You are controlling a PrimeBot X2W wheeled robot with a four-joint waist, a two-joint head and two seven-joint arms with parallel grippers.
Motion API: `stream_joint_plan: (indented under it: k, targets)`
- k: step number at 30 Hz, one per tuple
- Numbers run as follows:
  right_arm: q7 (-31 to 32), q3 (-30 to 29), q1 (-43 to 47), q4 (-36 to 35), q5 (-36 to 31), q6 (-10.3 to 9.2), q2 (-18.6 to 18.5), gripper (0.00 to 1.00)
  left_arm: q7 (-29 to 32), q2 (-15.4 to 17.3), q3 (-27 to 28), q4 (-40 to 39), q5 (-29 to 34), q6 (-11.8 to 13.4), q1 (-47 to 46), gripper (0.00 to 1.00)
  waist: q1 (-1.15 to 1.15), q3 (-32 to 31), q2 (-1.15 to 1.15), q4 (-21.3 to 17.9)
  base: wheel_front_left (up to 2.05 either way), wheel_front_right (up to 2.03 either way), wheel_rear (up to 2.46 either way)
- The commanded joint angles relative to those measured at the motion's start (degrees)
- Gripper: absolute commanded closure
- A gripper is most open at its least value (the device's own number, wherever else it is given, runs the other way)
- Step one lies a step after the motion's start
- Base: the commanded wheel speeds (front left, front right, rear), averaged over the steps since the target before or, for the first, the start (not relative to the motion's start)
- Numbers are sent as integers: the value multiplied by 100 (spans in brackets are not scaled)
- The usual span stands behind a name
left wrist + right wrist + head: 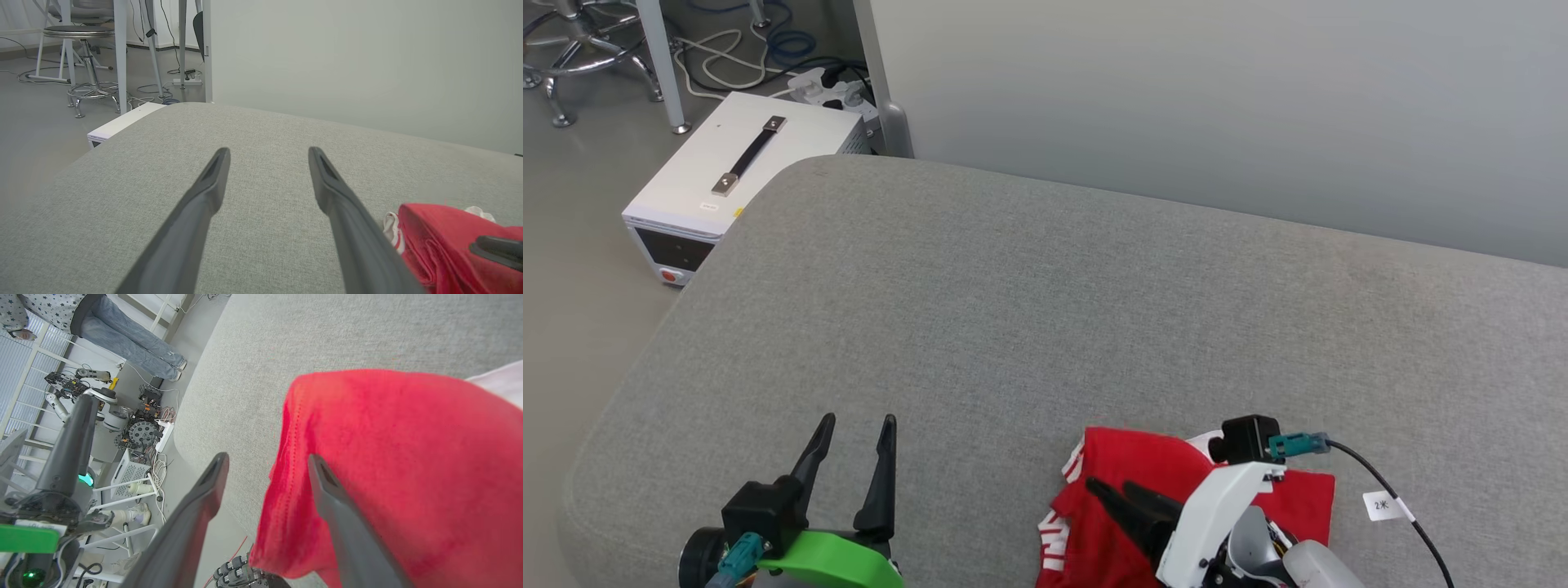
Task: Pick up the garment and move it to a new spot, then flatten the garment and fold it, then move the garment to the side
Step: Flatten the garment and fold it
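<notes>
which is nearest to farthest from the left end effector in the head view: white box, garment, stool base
1. garment, just right of the left end effector
2. white box, ahead-left on the floor
3. stool base, far upper left

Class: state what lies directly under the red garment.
The garment rests on the grey cushion. Its bunched folds hide anything beneath, and the right claw covers part of it.

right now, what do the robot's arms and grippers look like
The left gripper has two long dark tapered jaws on a black block, with a bright green bracket and a teal plug behind. The right gripper has the same dark jaws on a white shell, topped by a black camera module; a teal connector feeds a black cable carrying a white tag.
</notes>
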Motion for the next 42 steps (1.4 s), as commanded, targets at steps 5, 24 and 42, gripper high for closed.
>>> stream_joint_plan:
  k: [5, 24, 42]
  targets:
    - [85, 121, -173, -252, 130, -3, -16, 0, -34, -20, 35, 7, 27, -17, -23, 0, 0, -100, 0, -110, 0, 0, 0]
    - [-927, -738, -579, -1517, -2585, -3, -1668, 0, -34, -46, -120, -268, -44, -18, -88, 0, 0, -24, 0, -715, 0, 0, 0]
    - [-2605, -2643, 1170, -2423, -3703, -3, -1195, 0, -34, -18, -323, -440, -174, -18, -24, 0, 0, -32, 0, -1122, 0, 0, 0]
